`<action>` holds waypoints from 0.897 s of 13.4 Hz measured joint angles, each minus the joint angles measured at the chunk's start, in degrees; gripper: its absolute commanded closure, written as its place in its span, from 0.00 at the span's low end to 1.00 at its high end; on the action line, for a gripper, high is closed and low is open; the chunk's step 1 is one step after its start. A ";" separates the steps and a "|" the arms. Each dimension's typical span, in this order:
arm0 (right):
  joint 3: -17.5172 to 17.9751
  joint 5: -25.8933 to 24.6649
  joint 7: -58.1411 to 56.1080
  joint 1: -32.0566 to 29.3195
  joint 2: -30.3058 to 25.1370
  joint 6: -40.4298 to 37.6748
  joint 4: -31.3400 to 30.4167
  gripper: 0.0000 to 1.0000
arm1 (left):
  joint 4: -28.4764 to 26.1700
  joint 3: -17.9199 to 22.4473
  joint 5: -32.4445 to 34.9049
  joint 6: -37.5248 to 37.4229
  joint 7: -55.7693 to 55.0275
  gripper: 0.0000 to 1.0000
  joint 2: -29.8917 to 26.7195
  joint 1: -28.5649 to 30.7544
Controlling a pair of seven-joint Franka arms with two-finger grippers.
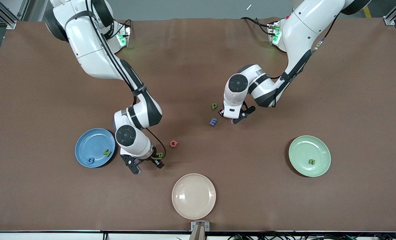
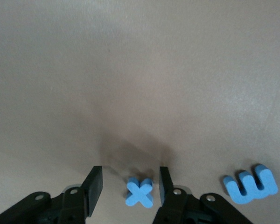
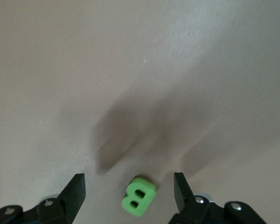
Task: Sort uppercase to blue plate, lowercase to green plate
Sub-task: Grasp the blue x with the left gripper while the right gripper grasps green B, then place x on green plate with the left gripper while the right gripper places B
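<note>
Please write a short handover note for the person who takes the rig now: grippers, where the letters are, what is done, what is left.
Left gripper: open, fingers on either side of the blue x, low over the table.
Right gripper: open, straddling the green B beside the blue plate.
Done: G and N on the blue plate; n on the green plate.
Left: B and Q to blue; x, m, p to green.

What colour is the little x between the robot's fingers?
The small chunky foam x is light blue, seen best in the left wrist view.
</note>
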 measured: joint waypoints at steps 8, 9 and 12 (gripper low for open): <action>0.00 -0.08 3.91 1.48 0.49 -0.34 0.42 0.70 | -0.48 -0.02 0.02 0.75 -3.08 0.74 -0.01 -1.53; 0.00 -0.09 3.92 1.50 0.50 -0.37 0.42 0.77 | -0.48 -0.02 0.02 0.77 -3.10 0.81 -0.01 -1.52; -0.05 -0.13 3.93 1.52 0.51 -0.38 0.50 0.94 | -0.34 0.01 0.02 0.96 -3.13 0.99 -0.07 -1.37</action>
